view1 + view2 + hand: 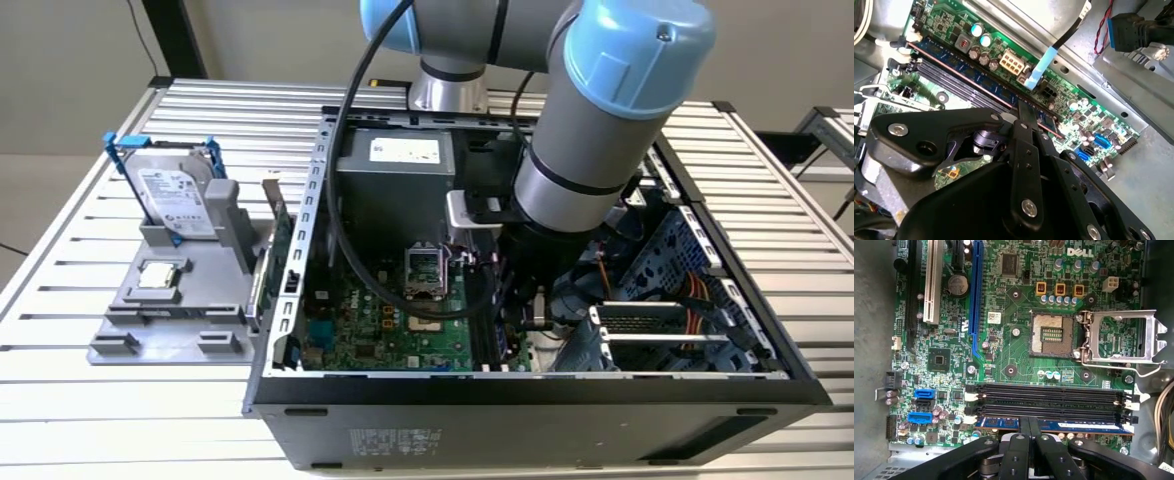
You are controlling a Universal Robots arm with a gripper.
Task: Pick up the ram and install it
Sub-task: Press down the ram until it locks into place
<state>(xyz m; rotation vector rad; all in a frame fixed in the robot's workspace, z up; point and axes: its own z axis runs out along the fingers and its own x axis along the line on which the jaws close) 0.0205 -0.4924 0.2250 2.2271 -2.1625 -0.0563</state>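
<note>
The ram (1079,425) is a blue stick standing in the outermost of the long black motherboard slots (1049,401). In the second wrist view the ram (961,65) runs along the board's edge. My gripper (1030,426) is shut, its two black fingers side by side. Their tips sit on the ram's upper edge near the middle of its length. In the second wrist view the gripper (1026,109) meets the stick at the same spot. In the exterior view the arm (587,150) reaches down into the open computer case (534,400).
The processor socket (1053,335) lies open with its metal bracket (1119,337) swung aside. Cables (1064,37) cross near the board's edge. Outside the case, a grey fixture (167,300) holds a hard drive (174,195) and a small square chip (160,275).
</note>
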